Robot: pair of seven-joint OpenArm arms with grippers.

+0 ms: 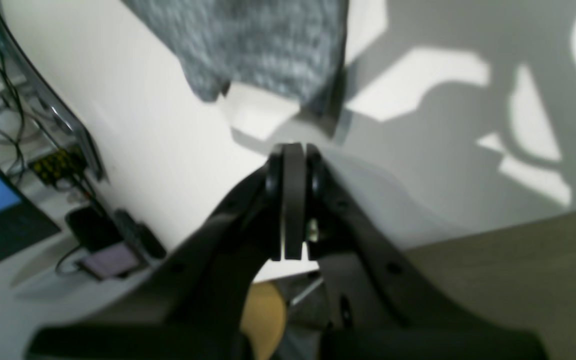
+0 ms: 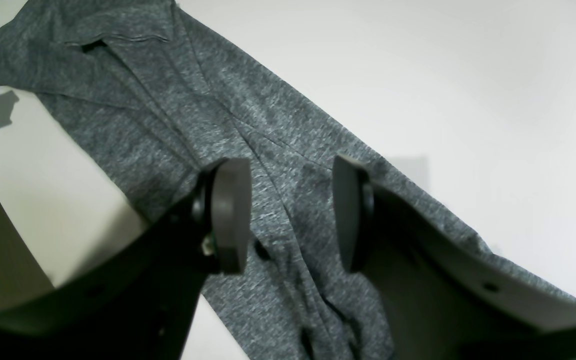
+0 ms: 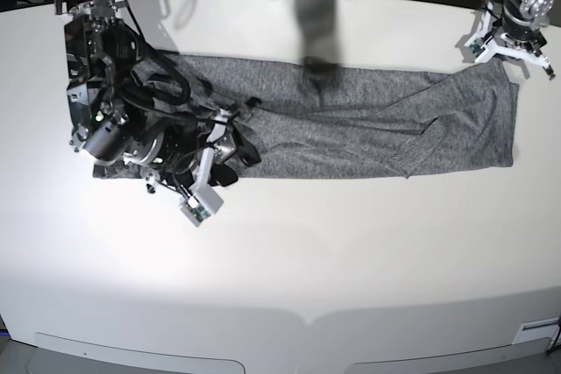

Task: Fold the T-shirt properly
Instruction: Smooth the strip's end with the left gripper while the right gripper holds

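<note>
Two arms work over one white table [image 3: 351,251], and the T-shirt [image 3: 368,124] is the landmark for everything else. It lies flat as a long grey band across the far half of the table, folded lengthwise, its long edges running side to side in the base view. The near long edge is fairly straight; the far one is wavier, with a diagonal fold line close to the end on that view's right. Toward the camera from the shirt the tabletop is bare and broad, all the way to the front rim; beyond the shirt only a narrow strip of white remains before the table's back edge and the dark cables behind it. The right gripper [image 2: 290,215] stands over the shirt's end on the base view's left, its jaws parted with wrinkled cloth showing between the two round pads [image 2: 228,215]; nothing is clamped between them. The left gripper [image 1: 293,200] sits off the shirt's opposite end, near the far corner of the table, its pads pressed flat together with nothing between them; a corner of the grey fabric lies just ahead of its tips, apart from them, amid hard-edged shadows on the white surface.
</note>
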